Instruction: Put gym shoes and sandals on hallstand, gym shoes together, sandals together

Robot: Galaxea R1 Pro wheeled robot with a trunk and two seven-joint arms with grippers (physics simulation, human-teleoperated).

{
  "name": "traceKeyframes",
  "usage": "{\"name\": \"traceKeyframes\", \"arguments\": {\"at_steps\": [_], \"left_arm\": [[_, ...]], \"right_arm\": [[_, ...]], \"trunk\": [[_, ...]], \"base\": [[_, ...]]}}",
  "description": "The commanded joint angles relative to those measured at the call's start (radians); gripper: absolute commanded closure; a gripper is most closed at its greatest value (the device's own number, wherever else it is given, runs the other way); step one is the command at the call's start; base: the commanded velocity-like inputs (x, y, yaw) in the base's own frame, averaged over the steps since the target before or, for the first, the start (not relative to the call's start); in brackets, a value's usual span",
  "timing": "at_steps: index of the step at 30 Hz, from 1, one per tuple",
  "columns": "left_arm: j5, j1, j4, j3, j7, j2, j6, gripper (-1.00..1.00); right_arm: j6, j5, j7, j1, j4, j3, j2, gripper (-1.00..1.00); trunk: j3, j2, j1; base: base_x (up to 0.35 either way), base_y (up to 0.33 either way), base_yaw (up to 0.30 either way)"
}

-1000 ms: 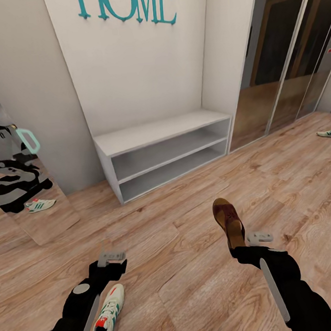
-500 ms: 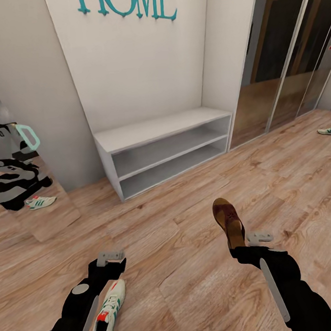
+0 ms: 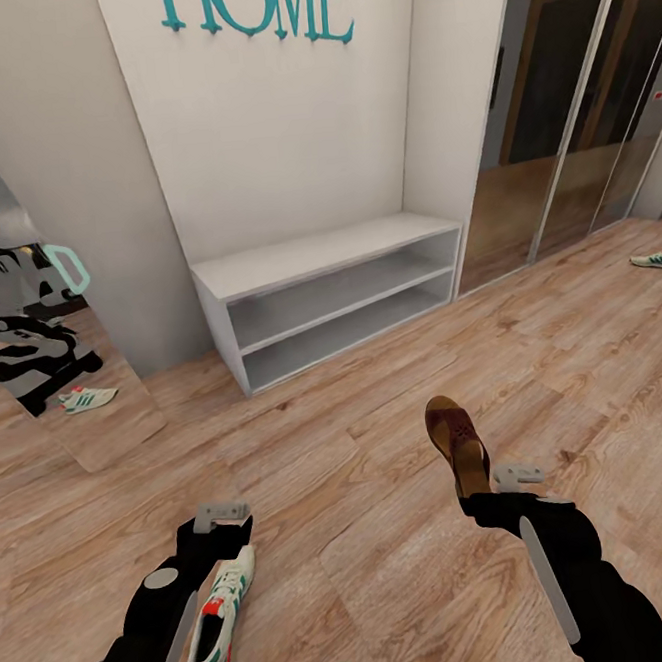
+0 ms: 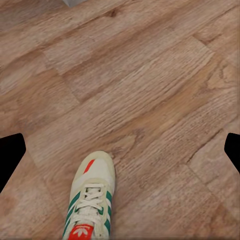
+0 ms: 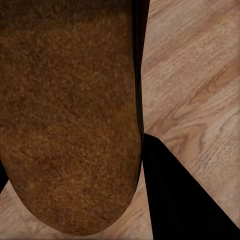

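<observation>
Between the right tool's [image 3: 473, 494] fingers sits a brown sandal [image 3: 457, 440], clamped at the heel, toe pointing away toward the grey shoe rack [image 3: 328, 301] well ahead. Beneath the left tool [image 3: 219, 521], whose dark fingertips [image 4: 11, 157] stand wide apart and empty, a white gym shoe [image 3: 221, 617] lies on the wood floor [image 3: 368, 528]. Far off to the right lies another gym shoe [image 3: 659, 260]

The corridor floor [image 3: 388, 527] is matt wood plank with strong grain. The sandal [image 5: 70, 115] has a rough, suede-like brown sole. The gym shoe [image 4: 92, 200] looks like smooth leather with cloth laces. The bench [image 3: 325, 256] is smooth matt grey.
</observation>
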Motion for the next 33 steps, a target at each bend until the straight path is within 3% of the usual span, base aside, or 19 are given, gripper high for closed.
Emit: {"name": "traceKeyframes", "arguments": {"at_steps": [1,10,25,33], "left_arm": [[-0.001,0.0,-0.001,-0.001,0.0,0.001,0.005,-1.0],[-0.001,0.0,-0.001,-0.001,0.0,0.001,0.005,-1.0],[-0.002,0.0,-0.003,0.002,0.001,0.001,0.005,-1.0],[-0.001,0.0,-0.003,0.008,0.001,0.001,0.005,-1.0]], "right_arm": [[0.005,-0.003,-0.003,-0.001,-0.001,-0.001,0.001,1.0],[0.005,-0.003,-0.004,-0.001,-0.001,-0.001,0.001,1.0],[0.005,-0.003,-0.004,-0.001,-0.001,-0.001,0.001,1.0],[0.005,-0.003,-0.004,-0.001,-0.001,-0.001,0.001,1.0]], "trunk": [[-0.001,0.0,0.0],[-0.001,0.0,0.0],[-0.001,0.0,0.0],[-0.022,-0.015,0.008]], "base": [[-0.027,0.0,0.0],[-0.169,0.0,0.0],[-0.01,0.0,0.0],[0.0,0.0,0.0]]}}
